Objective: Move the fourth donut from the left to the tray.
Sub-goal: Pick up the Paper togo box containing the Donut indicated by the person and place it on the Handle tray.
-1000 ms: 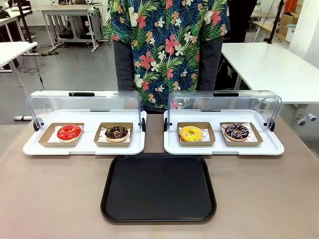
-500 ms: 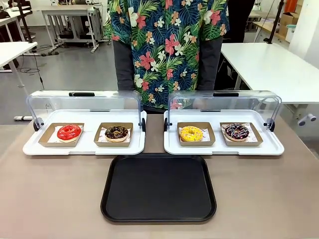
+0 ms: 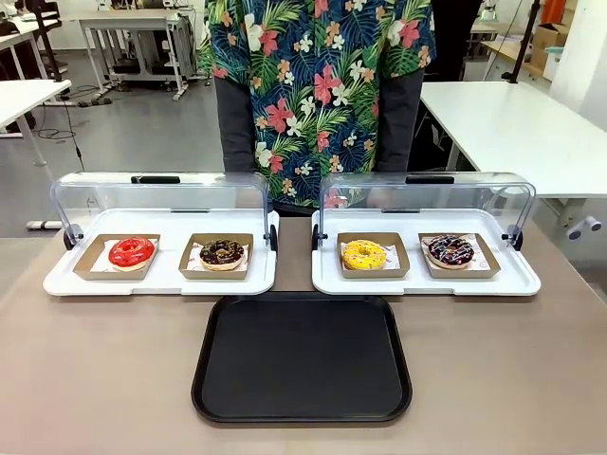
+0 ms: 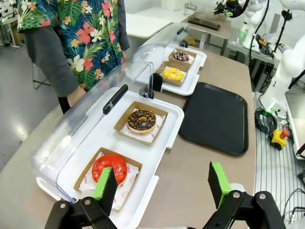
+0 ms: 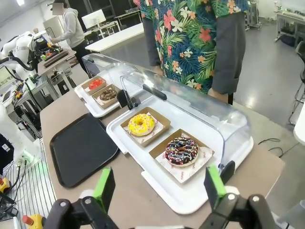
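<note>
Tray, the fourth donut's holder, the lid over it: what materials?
Tray: likely moulded plastic, matte black, one-piece rounded raised rim. Holder: brown cardboard, dull and uncoated, folded walls; white paper inside. Lid: clear rigid plastic, perhaps acrylic; see-through with glossy reflections.

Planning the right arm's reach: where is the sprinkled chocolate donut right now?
In the front view, the fourth donut sits in its brown holder at the right end of the right-hand white display tray, beside the yellow donut, beyond the black tray.
</note>
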You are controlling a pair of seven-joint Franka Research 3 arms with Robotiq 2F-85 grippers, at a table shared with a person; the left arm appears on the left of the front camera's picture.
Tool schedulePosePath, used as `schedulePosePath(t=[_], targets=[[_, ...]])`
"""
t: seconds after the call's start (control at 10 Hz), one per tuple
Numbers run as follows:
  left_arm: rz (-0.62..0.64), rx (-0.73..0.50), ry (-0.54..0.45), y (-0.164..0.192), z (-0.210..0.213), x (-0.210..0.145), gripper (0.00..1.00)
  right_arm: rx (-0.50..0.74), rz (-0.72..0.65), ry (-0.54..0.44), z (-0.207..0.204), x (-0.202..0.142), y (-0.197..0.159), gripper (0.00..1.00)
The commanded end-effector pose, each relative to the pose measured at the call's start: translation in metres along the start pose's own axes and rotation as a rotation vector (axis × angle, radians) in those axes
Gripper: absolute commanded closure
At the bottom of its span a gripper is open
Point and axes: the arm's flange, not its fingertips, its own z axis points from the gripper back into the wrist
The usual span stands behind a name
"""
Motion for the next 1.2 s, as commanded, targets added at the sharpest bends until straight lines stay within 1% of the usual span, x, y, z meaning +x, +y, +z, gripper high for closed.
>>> schedulePosePath(t=[0.0,1.1], targets=[[-0.01,-0.009,0.001,-0.0016,0.0012,0.0006,0.0,0.003,0.031,-0.033,-0.0007,0.0012,-0.0042,0.0],[-0.01,-0.009,0.001,-0.0016,0.0012,0.0006,0.0,0.003,0.031,-0.033,-0.0007,0.0012,-0.0042,0.0]])
